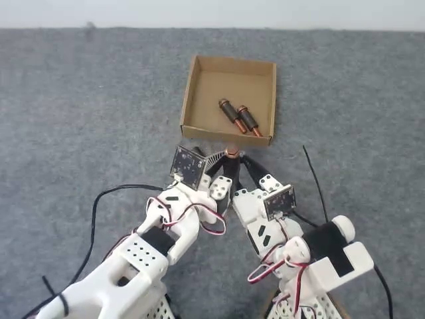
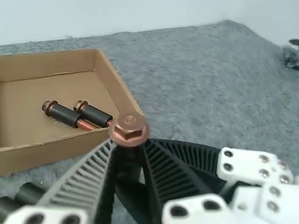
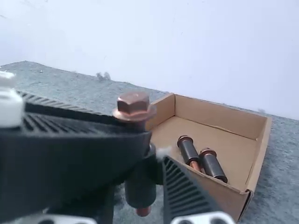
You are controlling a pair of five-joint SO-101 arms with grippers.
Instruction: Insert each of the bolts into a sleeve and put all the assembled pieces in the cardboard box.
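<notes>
The two arms have met in the middle of the grey table, just below the cardboard box in the high view. Between them stands one bolt. Its copper hex head stands a little above a dark sleeve, and a bit of copper tip pokes out underneath, so I'd say this bolt is only part of the way in.

The left end effector is closed in a narrow V on the bolt, with a ribbed black finger on each side just under the bolt head. Holding it there keeps the piece upright and leaves the head free, which makes sense for pushing a bolt down through the sleeve.

The right end effector is pressed in close from the other side, right against the same piece. It is clamped on, not just alongside.

The box is open-topped and sits in the upper middle of the high view. Two assembled pieces already lie in it side by side at a slant, near its right wall. The held piece is just outside the box's near wall, so it looks like a short lift over the rim. My guess is that one arm has to let go first so the other can take it across without the two pulling against each other.
</notes>
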